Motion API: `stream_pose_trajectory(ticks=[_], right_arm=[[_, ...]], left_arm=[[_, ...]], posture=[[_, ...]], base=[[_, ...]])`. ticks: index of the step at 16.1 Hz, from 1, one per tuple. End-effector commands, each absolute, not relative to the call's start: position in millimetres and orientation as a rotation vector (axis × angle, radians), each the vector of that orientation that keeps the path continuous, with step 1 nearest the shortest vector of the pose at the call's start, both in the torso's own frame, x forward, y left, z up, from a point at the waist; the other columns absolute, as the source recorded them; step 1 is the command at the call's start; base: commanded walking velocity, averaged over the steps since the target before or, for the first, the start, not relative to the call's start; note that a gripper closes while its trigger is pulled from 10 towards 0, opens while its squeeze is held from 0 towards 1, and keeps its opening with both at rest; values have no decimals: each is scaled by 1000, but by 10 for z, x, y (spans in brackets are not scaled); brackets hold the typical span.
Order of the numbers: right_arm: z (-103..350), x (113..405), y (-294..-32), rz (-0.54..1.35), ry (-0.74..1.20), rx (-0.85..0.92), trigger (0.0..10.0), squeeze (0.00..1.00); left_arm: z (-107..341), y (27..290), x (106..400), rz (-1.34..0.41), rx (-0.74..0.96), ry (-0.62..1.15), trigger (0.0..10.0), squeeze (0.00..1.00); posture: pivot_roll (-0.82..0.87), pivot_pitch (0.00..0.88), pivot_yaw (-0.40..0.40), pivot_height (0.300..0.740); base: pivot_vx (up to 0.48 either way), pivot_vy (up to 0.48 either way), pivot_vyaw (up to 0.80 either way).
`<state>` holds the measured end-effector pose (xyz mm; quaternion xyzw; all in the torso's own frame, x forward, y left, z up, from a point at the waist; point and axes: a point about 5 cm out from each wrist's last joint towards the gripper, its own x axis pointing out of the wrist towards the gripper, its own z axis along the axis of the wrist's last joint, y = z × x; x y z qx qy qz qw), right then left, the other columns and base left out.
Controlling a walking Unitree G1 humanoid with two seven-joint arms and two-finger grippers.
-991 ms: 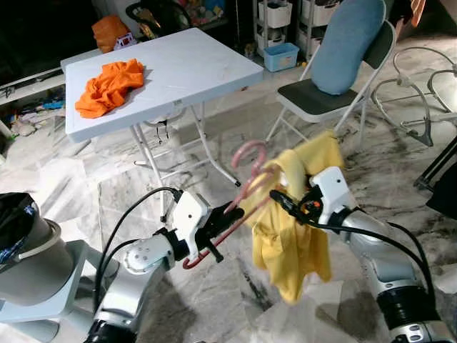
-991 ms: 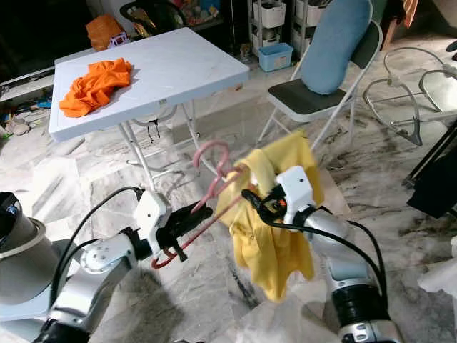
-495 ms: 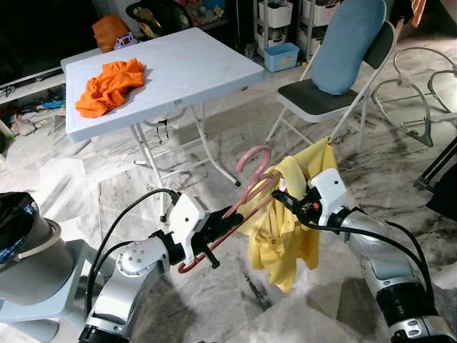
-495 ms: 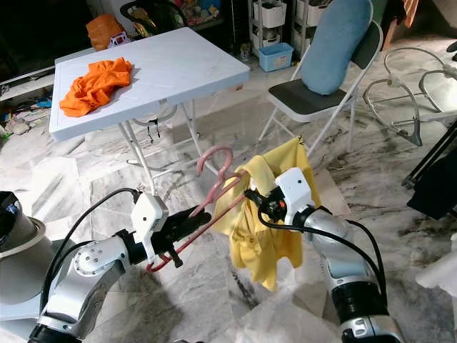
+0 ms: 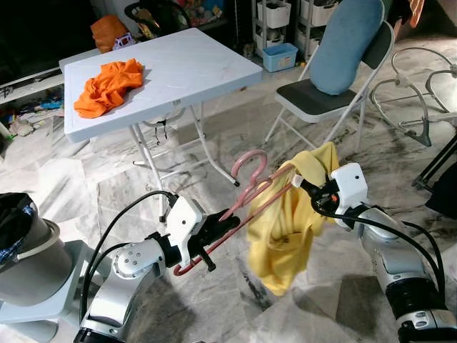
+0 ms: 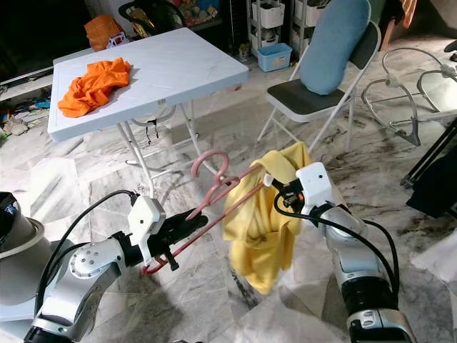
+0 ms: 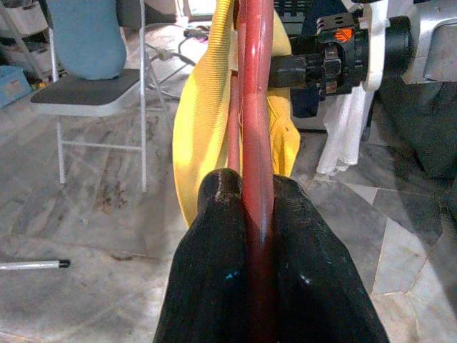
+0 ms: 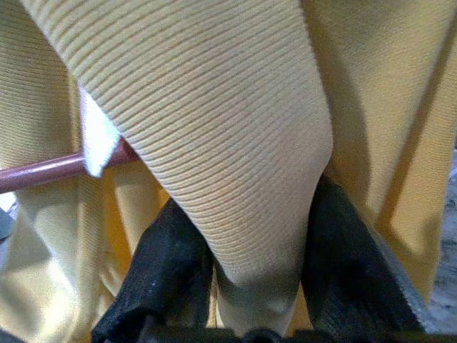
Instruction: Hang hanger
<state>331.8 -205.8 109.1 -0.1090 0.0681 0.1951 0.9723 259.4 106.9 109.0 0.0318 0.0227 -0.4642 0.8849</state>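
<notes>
A pink-red hanger (image 5: 251, 194) slants up from low left, its hook (image 5: 248, 166) on top. My left gripper (image 5: 216, 230) is shut on its lower end; the left wrist view shows the black fingers (image 7: 214, 236) clamped on the red bar (image 7: 255, 107). A yellow shirt (image 5: 285, 232) drapes over the hanger's far end and hangs down above the floor. My right gripper (image 5: 308, 188) is shut on a fold of the shirt near its top. In the right wrist view, ribbed yellow cloth (image 8: 235, 143) is pinched between the fingers (image 8: 168, 271), with the hanger bar (image 8: 43, 174) beside it.
A white folding table (image 5: 186, 68) stands behind, with an orange garment (image 5: 108, 83) on it. A folding chair (image 5: 314, 96) with a blue cushion (image 5: 350, 39) stands back right. Metal frames (image 5: 410, 100) lie far right, a grey bin (image 5: 18, 229) at left. The floor is marble.
My right gripper has moved right and slightly up, pulling the shirt's top along the hanger's far end. The shirt still hangs in about the same place. The left gripper has shifted slightly with the hanger.
</notes>
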Motion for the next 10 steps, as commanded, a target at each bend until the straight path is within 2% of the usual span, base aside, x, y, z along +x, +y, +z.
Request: stream_pose_trajectory(ticks=[1, 10], right_arm=[[1158, 3371, -2025, 387, 107, -214, 0, 0], [1346, 3440, -2157, 288, 29, -204, 0, 0]], left_arm=[[1178, 1083, 2613, -969, 88, -7, 0, 0], [1038, 1143, 2658, -905, 159, 43, 0, 0]], posture=[[-167, 0, 110, 740], [-174, 0, 108, 740]], base=[[0, 0, 0], [0, 0, 0]])
